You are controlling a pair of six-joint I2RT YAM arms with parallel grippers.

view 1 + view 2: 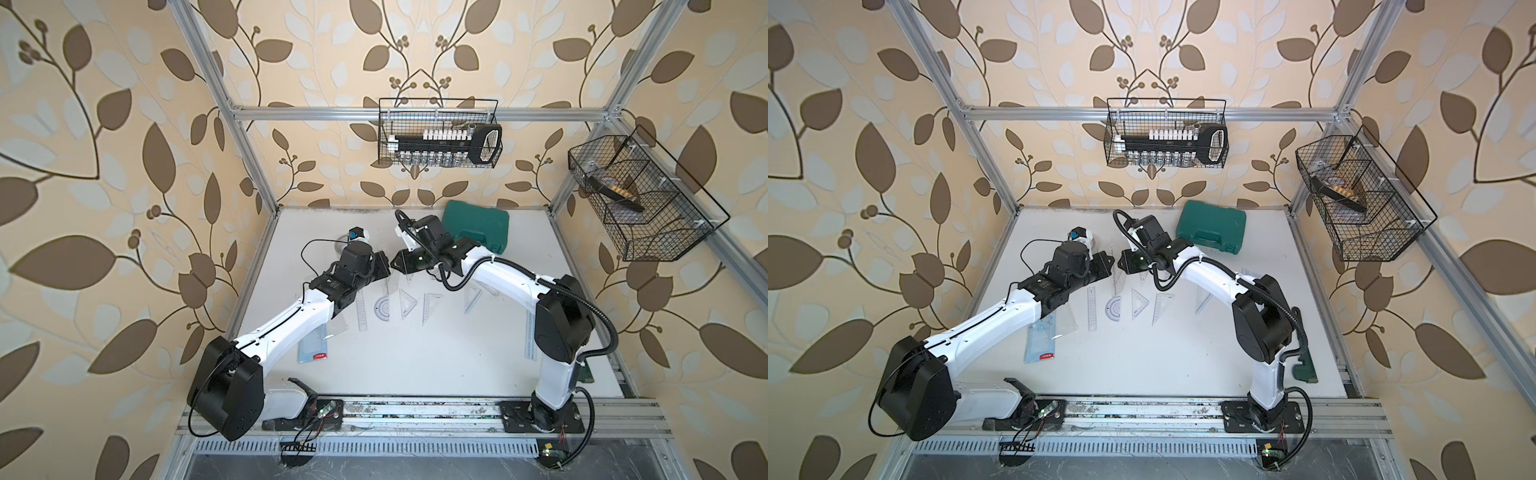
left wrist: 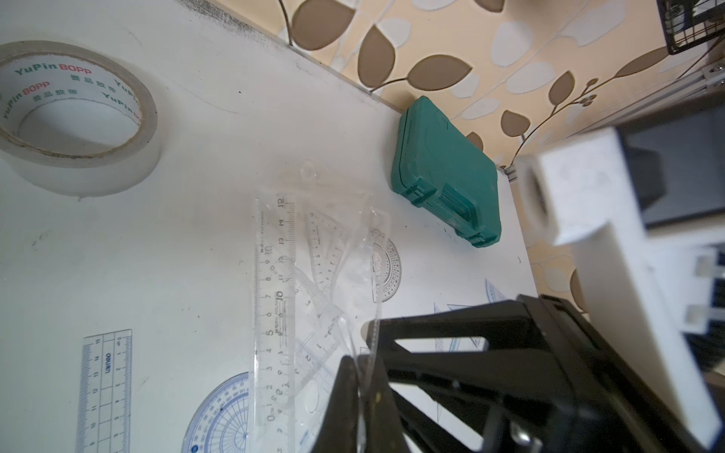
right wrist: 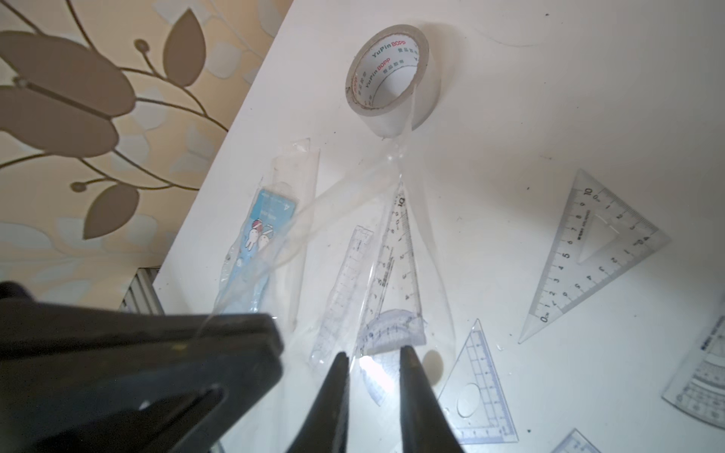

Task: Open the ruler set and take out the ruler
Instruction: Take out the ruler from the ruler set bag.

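The ruler set (image 2: 298,274) is a clear plastic sleeve holding a straight ruler (image 2: 274,294), a set square and a protractor. It hangs above the table between my two grippers, which meet tip to tip in both top views. My left gripper (image 2: 363,366) (image 1: 384,266) is shut on one edge of the sleeve's film. The right gripper (image 3: 374,355) (image 1: 397,262) stands slightly open at the sleeve's (image 3: 392,266) end. The protractor's edge (image 3: 392,329) lies just past its fingertips, and a bright gap shows between the jaws.
A tape roll (image 3: 388,74) (image 2: 74,117) stands behind the sleeve and a green case (image 1: 476,226) lies at the back. A loose ruler (image 1: 362,309), protractor (image 1: 382,309) and set squares (image 1: 405,303) lie mid-table. A blue packaged set (image 1: 313,349) lies under the left arm. Wire baskets (image 1: 438,133) hang on the walls.
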